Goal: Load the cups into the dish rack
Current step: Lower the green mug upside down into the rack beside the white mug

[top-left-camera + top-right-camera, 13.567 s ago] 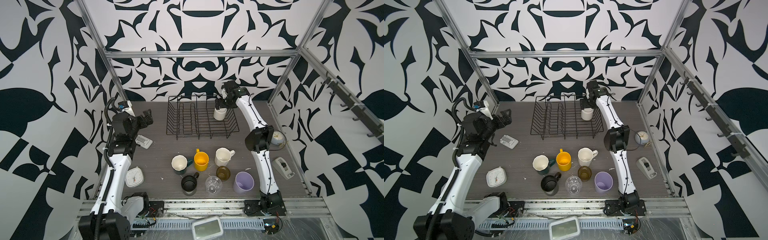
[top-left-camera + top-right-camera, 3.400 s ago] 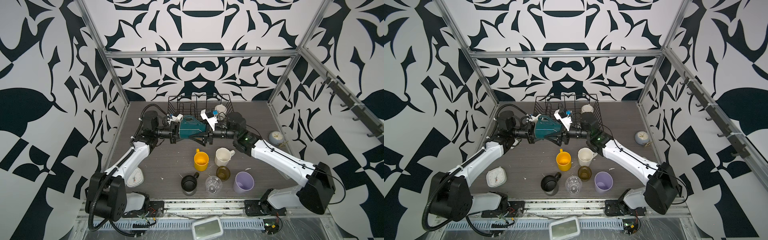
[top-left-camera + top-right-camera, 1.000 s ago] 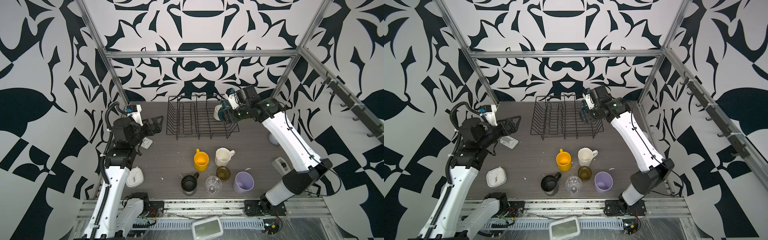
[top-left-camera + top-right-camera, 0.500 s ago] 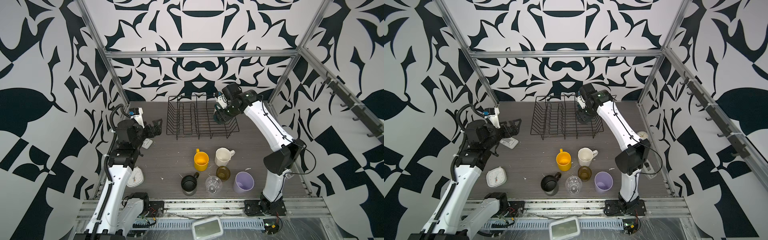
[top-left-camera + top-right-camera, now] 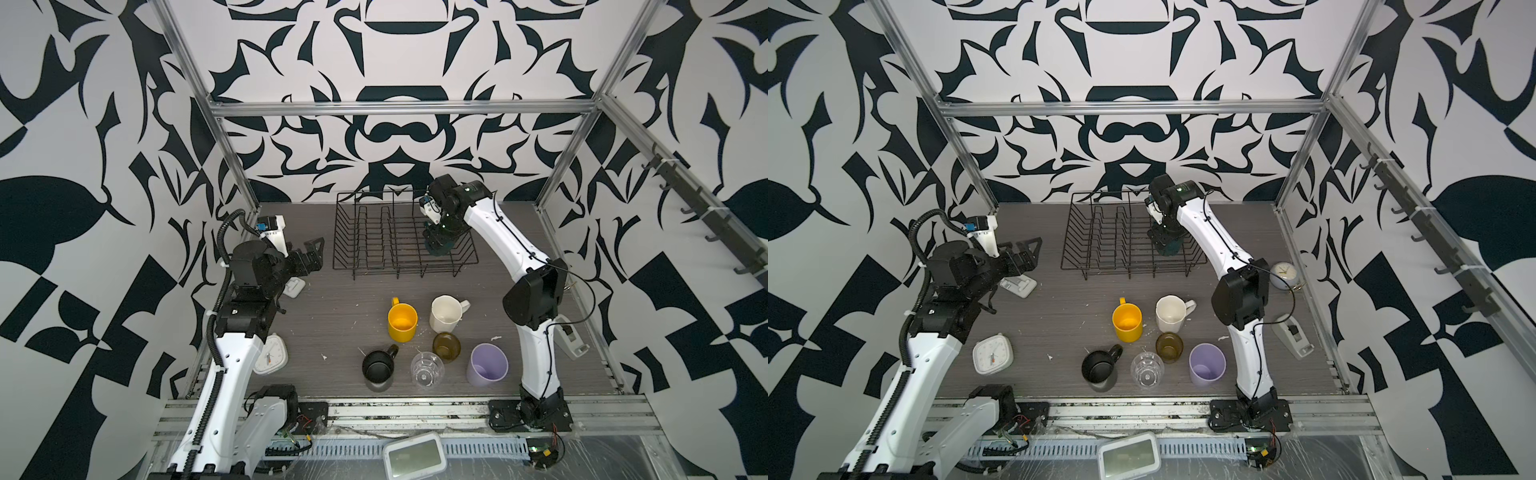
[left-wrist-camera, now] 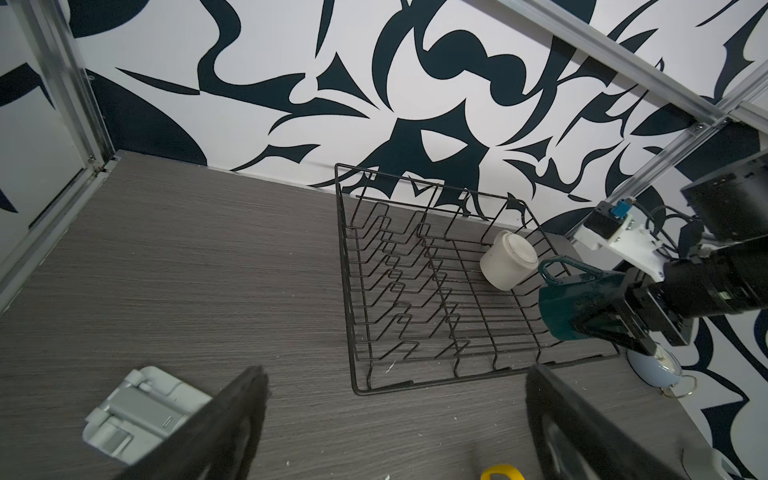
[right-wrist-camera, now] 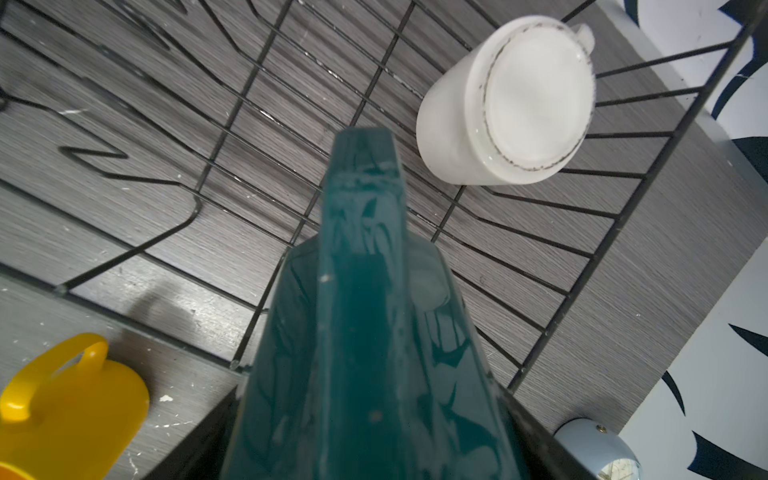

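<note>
Teal glazed mug (image 6: 569, 299) clamped by its walls in my right gripper (image 6: 604, 322), over the dish rack (image 6: 345, 291), right end | likely stiff, slick, chippable | my left gripper (image 6: 392, 395) fingers apart, empty

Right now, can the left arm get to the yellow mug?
Probably yes. The left end effector is open and empty, and only bare table lies between it and the yellow mug.
</note>
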Tool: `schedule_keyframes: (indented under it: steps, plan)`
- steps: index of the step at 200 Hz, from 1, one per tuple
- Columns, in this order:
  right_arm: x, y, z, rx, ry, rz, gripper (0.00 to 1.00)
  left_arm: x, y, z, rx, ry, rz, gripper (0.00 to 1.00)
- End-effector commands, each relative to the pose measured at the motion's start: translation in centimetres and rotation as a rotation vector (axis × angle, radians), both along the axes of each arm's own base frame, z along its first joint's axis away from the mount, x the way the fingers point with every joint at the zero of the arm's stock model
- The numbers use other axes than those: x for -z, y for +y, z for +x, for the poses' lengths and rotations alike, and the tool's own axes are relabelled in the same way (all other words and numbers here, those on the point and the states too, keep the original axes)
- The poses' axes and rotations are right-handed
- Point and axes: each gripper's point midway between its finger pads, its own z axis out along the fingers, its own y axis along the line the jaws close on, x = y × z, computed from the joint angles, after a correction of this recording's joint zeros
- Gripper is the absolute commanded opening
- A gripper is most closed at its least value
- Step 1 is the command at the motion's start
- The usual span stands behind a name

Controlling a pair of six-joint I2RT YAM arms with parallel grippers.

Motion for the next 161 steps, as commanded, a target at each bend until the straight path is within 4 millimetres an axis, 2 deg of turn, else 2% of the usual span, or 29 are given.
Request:
schedule_keyframes:
  steps: [1,87,161]
  plan:
    - [-4.0,-0.5,1.3,0.001,-0.126,0.018,0.00,0.4,0.0,-0.2,0.005,0.002,0.006,1.00]
    - [-0.6,-0.9,2.4,-0.020,-0.086,-0.044,0.00,0.6,-0.1,-0.3,0.010,0.011,0.000,0.99]
    - [2.0,-0.9,2.6,-0.033,-0.046,-0.055,0.00,0.8,-0.1,-0.2,0.013,0.018,-0.002,0.99]
